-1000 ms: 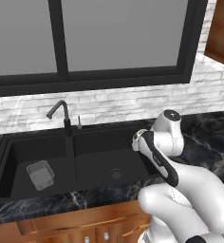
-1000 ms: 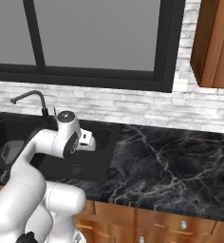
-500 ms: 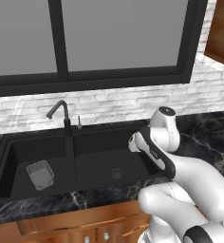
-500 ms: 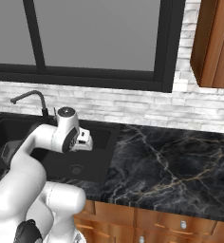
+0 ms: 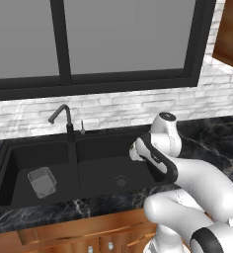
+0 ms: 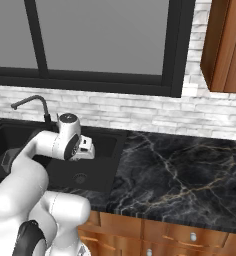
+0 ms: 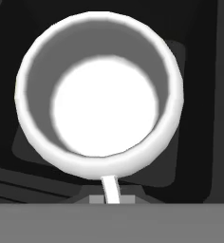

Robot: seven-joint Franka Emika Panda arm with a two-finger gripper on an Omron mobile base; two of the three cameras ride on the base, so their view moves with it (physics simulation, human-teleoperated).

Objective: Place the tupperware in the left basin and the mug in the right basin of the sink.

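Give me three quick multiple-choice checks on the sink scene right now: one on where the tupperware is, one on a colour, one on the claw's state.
1. Where does the tupperware lie?
A. On the counter to the right of the sink
B. In the left basin
C. On the window sill

2. What colour is the sink?
A. Black
B. Steel grey
C. White

3. What is the claw doing?
A. Standing open over the faucet
B. Shut on the tupperware
C. Shut on the mug's handle

Answers:
1 B: the tupperware rests on the floor of the left basin, left of the divider.
2 A: the sink is matte black, like its faucet.
3 C: in the hand view the mug hangs right before the claw, its handle running down between the fingertips, above the right basin.
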